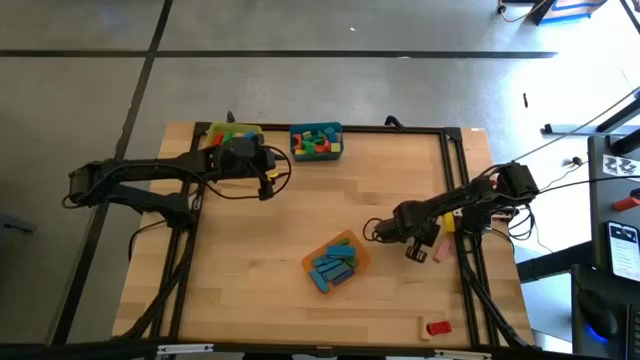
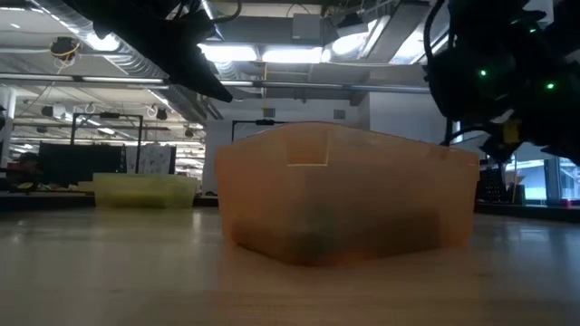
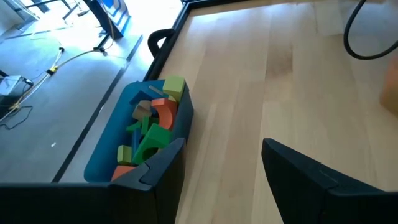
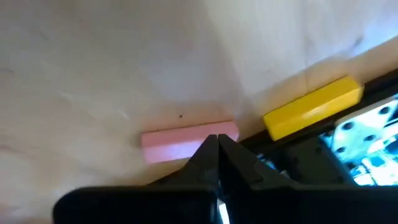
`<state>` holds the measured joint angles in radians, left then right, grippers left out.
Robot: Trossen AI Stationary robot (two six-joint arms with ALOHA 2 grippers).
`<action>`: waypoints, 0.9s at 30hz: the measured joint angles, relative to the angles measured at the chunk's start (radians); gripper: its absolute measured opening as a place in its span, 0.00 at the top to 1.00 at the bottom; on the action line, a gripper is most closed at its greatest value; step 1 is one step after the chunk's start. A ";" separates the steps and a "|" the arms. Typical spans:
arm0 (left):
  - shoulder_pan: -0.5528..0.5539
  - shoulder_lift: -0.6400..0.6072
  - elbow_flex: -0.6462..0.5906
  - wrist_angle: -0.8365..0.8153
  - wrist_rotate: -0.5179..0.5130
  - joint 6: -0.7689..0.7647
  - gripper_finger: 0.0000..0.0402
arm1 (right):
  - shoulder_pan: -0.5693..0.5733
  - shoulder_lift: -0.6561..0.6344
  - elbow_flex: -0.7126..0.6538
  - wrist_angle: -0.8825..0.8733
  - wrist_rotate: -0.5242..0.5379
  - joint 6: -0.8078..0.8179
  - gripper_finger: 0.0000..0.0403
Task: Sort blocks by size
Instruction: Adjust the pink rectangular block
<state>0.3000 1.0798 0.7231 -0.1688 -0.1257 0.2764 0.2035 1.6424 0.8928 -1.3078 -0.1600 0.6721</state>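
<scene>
Blocks are lying loose at the table's [image 1: 300,200] 4 o'clock edge — one pink [image 4: 186,141], one yellow [image 4: 314,107], one red [image 1: 437,327]. Three bins are sitting out — yellow [image 1: 236,133], teal [image 1: 316,141], orange [image 1: 337,262]. Right gripper [image 4: 217,144] is hovering shut and empty over the pink one; left gripper [image 3: 217,158] is partly open, empty.

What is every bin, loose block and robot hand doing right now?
Left gripper: open, empty, by the teal plastic bin.
Right gripper: shut, empty, at the pink rectangular block.
Teal plastic bin: upright, holding mixed blocks.
Orange plastic bin: holds blue blocks.
Yellow rectangular block: lying at the table edge.
Red block: lying alone.
</scene>
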 joint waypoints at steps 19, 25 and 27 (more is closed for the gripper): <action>0.000 0.000 0.000 0.001 0.000 0.000 0.51 | 0.144 0.000 -0.136 0.185 -0.209 0.108 0.98; 0.000 0.000 0.000 0.001 0.000 0.000 0.51 | 0.143 -0.001 -0.135 0.193 -0.190 0.106 0.98; 0.000 0.000 0.000 0.001 0.000 0.000 0.51 | 0.143 -0.001 -0.128 0.193 -0.174 0.106 0.98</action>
<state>0.2998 1.0798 0.7231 -0.1677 -0.1257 0.2764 0.3470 1.6417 0.7644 -1.1151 -0.3335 0.7776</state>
